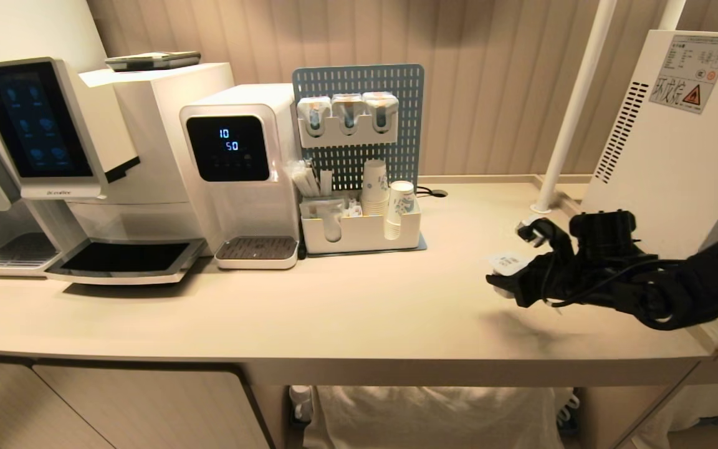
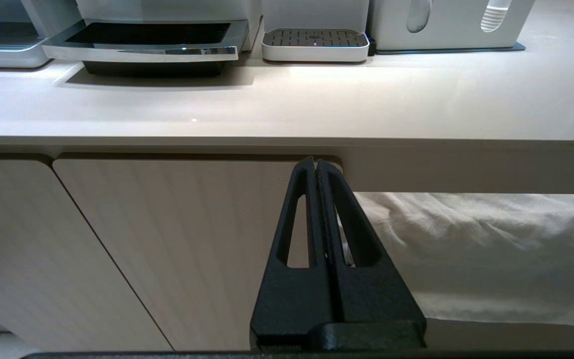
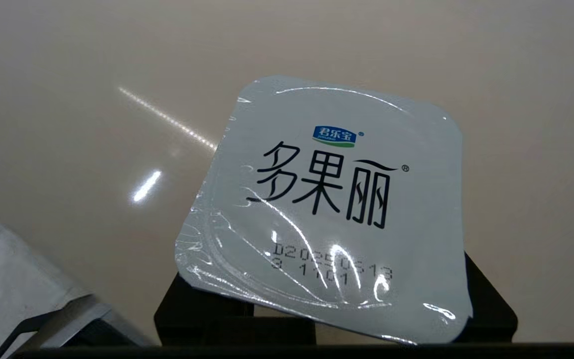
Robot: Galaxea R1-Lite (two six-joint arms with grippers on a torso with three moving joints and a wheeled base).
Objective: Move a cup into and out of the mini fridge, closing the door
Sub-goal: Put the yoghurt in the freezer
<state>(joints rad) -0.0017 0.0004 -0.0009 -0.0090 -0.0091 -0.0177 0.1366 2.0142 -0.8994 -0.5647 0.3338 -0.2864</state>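
The beige countertop (image 1: 309,312) carries the mini fridge (image 1: 670,143) at its right end; its door cannot be seen from here. Just left of the fridge, above the counter, the right gripper (image 1: 512,274) pinches a small plastic pot with a square foil lid (image 3: 332,209), one jaw on each side beneath the lid's edges. Well to the left, a white paper cup (image 1: 401,198) stands in the organizer tray (image 1: 359,234). Below the counter edge, the left gripper (image 2: 316,169) hangs before a cabinet door (image 2: 177,239), its jaws pressed together.
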